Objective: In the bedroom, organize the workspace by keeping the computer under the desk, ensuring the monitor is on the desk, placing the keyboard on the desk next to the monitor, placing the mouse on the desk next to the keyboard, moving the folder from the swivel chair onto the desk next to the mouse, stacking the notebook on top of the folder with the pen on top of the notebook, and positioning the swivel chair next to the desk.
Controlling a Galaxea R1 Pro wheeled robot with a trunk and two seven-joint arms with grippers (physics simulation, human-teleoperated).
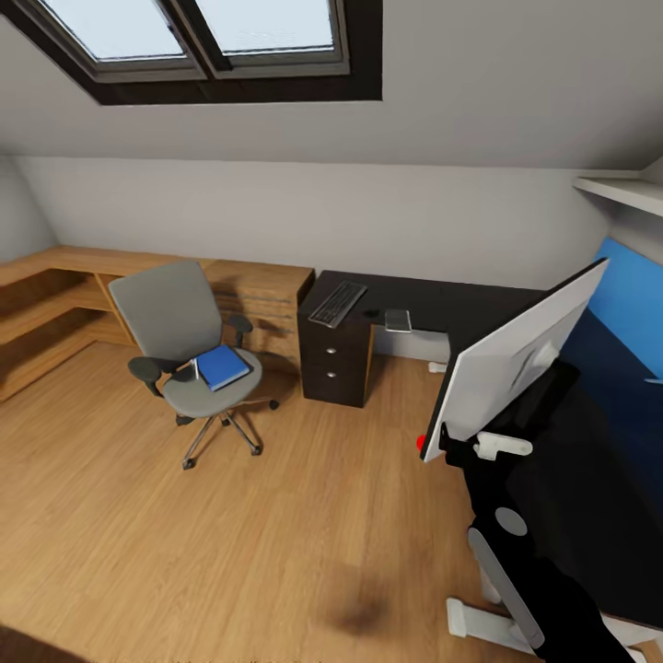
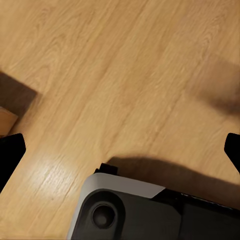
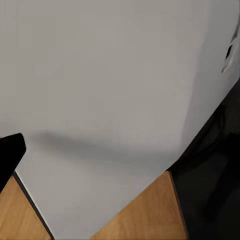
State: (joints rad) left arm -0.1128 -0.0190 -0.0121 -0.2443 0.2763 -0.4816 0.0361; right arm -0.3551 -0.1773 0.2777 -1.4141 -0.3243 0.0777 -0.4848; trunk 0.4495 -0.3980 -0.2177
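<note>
Folder [image 1: 223, 366] on swivel chair [image 1: 189, 345] seat; keyboard [image 1: 337, 303] on desk [image 1: 442, 304]; left fingers [image 2: 12, 152] spread, right unclear.

the floor [image 1: 230, 543] is light wood planking with a soft satin sheen, smooth. beside the desk [image 1: 433, 304], whose top is matt black, the dresser [image 1: 267, 290] looks like the same warm wood. the swivel chair [image 1: 184, 341] left of the desk has grey cloth padding, black plastic armrests, shiny chrome legs. the monitor [image 1: 516, 359] back is smooth matt grey plastic.
</note>
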